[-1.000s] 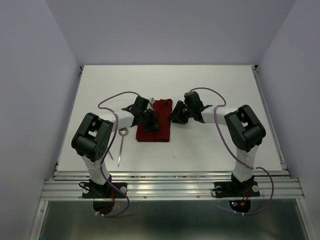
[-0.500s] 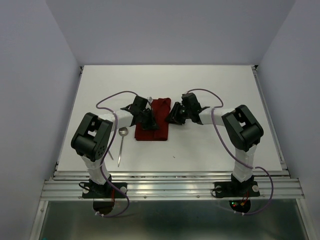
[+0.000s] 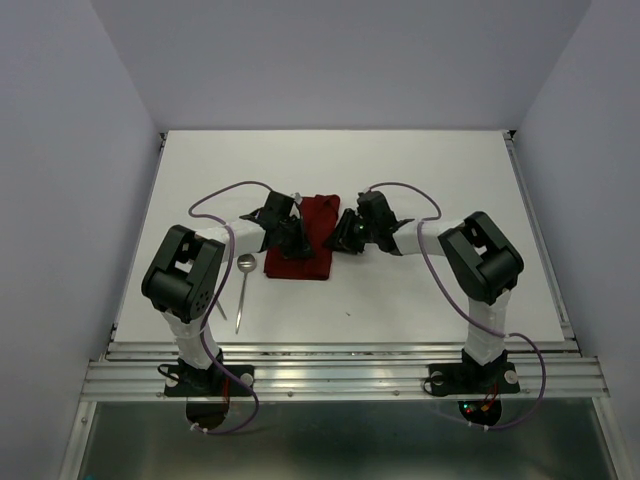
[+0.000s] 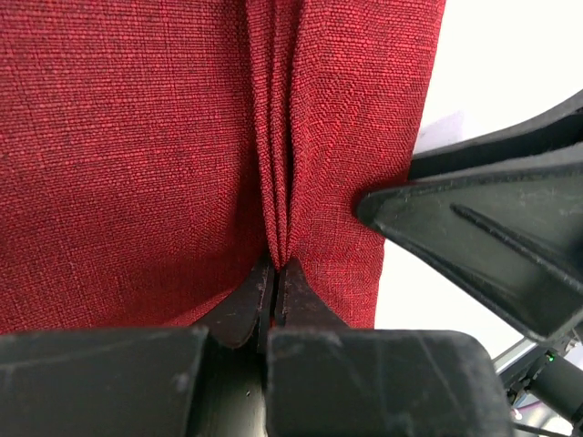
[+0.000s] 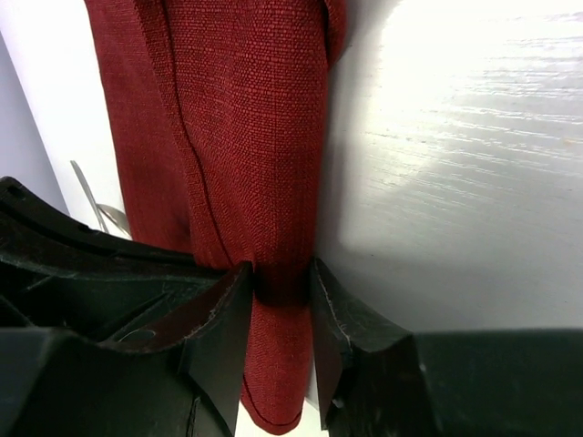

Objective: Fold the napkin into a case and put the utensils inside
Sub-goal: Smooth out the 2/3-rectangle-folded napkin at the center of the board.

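White table (image 3: 430, 190), seemingly aluminium front rail (image 3: 340, 378)

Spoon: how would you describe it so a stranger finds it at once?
On the white table, look left of the red napkin, next to the left arm. The spoon lies there, round bowl toward the far side, handle toward the near edge. It is slim and silver, clear of the cloth.

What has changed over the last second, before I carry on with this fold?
Both arms slid left, dragging the napkin a little left with them. The right pincer narrowed onto the fold at the napkin's right edge. The left pincer stays pinched on its pleat, and the spoon has not moved.
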Controlling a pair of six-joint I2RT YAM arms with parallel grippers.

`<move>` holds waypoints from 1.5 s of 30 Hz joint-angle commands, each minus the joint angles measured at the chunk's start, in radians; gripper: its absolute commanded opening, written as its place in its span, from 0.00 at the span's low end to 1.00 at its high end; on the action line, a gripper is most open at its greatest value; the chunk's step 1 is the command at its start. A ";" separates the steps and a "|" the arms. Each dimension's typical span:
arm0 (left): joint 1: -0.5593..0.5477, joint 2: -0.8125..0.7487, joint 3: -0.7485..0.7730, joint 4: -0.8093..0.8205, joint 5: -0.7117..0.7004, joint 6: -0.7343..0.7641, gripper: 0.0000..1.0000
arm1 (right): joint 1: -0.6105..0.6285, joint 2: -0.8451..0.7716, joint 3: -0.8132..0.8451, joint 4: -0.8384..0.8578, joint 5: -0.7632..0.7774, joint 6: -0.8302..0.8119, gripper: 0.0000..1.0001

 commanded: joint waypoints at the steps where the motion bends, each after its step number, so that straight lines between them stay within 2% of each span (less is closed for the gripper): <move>1: 0.010 -0.029 0.026 -0.001 -0.025 -0.004 0.00 | 0.019 0.021 -0.041 -0.002 0.021 0.016 0.37; 2: 0.010 -0.033 0.026 -0.003 -0.027 -0.004 0.00 | 0.019 0.019 -0.044 0.001 0.021 0.020 0.36; 4: 0.012 -0.036 0.029 -0.004 -0.028 -0.004 0.00 | 0.028 0.017 -0.051 0.012 0.026 0.029 0.29; 5: 0.013 -0.039 0.031 -0.006 -0.028 -0.002 0.00 | 0.028 0.017 -0.051 0.015 0.028 0.032 0.18; 9: 0.012 -0.040 0.036 -0.009 -0.013 0.007 0.00 | 0.028 0.005 -0.041 0.009 0.043 0.018 0.01; 17: -0.013 -0.035 0.022 -0.004 -0.004 -0.013 0.00 | 0.018 -0.044 -0.034 -0.103 0.106 -0.063 0.01; 21: -0.060 -0.026 0.032 0.013 0.027 -0.045 0.00 | 0.008 -0.108 -0.105 -0.114 0.103 -0.111 0.01; 22: -0.108 -0.015 0.051 0.016 0.037 -0.060 0.00 | -0.001 -0.139 -0.161 -0.138 0.116 -0.140 0.01; 28: -0.205 0.036 0.101 0.016 0.044 -0.100 0.00 | -0.019 -0.264 -0.261 -0.227 0.184 -0.195 0.01; 36: -0.214 0.051 0.126 0.031 0.035 -0.094 0.00 | -0.029 -0.346 -0.300 -0.292 0.244 -0.224 0.02; 41: -0.214 0.039 0.102 0.025 0.027 -0.077 0.00 | -0.029 -0.352 -0.291 -0.301 0.262 -0.217 0.13; 45: -0.212 0.037 0.080 0.025 0.030 -0.066 0.00 | -0.029 -0.358 -0.289 -0.299 0.278 -0.207 0.32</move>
